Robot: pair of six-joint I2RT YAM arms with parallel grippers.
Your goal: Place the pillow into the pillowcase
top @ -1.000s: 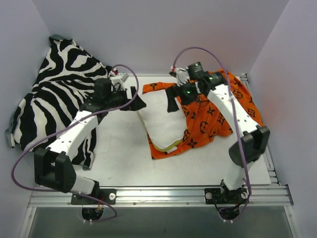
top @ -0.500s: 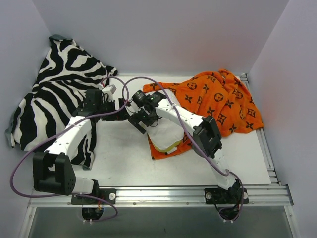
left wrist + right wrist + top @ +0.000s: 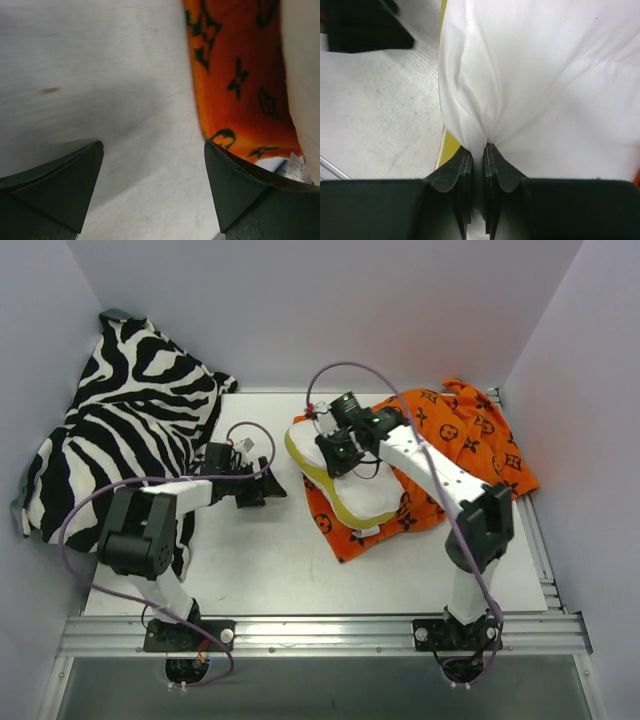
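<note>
The pillow (image 3: pixel 368 495) hides part of the pillowcase (image 3: pixel 462 440); the left wrist view cuts both off.

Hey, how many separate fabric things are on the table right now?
3: zebra-striped cloth far left, orange pillowcase right of centre, white pillow lying on it. More could hide underneath.

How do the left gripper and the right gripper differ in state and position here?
The left gripper stands wide open and empty; the right gripper is shut on a pinched fold of the pillow. The left gripper hangs over bare table beside the edge of the pillowcase; the right gripper sits at the pillow's yellow-piped edge. Both are dark and two-fingered.
</note>
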